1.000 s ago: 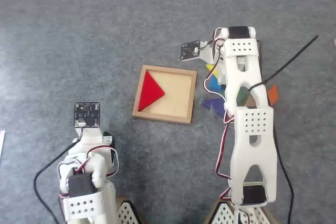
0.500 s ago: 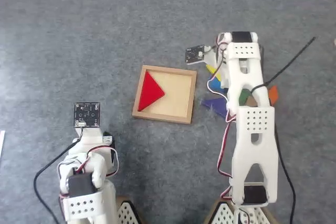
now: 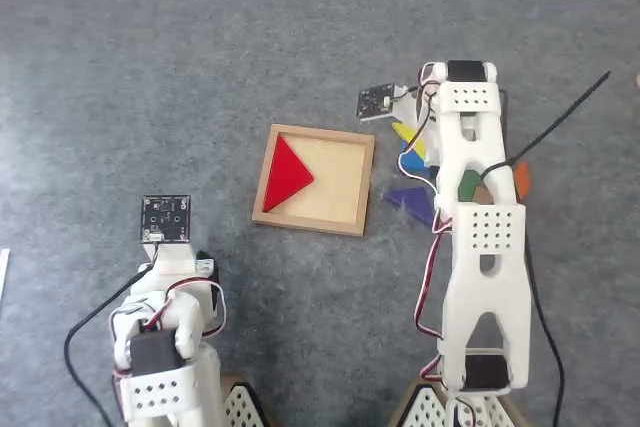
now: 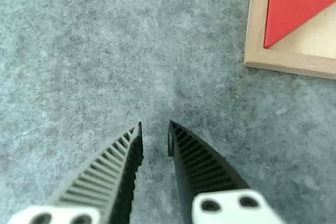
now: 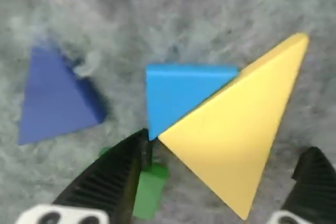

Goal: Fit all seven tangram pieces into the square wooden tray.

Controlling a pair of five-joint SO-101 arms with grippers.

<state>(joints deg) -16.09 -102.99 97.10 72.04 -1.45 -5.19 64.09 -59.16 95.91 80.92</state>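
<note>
The square wooden tray [image 3: 354, 185] lies mid-table with a red triangle [image 3: 286, 173] in its left half; its corner [image 4: 262, 62] and the red triangle [image 4: 296, 1] lie ahead of my left gripper. My right gripper [image 5: 227, 144] is open, its fingers on either side of a yellow triangle [image 5: 239, 140] that overlaps a light blue piece [image 5: 176, 94]. A dark blue triangle [image 5: 52, 100] and a green piece [image 5: 148, 190] lie close by. From above, the yellow triangle [image 3: 403, 132], dark blue triangle [image 3: 410, 202] and orange piece [image 3: 519, 179] flank the right arm. My left gripper [image 4: 155, 125] hovers over bare carpet, slightly open.
Grey carpet covers the whole table. A brown piece [image 3: 481, 193] and the green piece [image 3: 463, 185] peek out beside the right arm. A black cable [image 3: 560, 117] runs off to the right. A pale wall edges the far side.
The right arm has shifted slightly to the right, away from the tray, over the loose pieces. The left arm has not moved.
</note>
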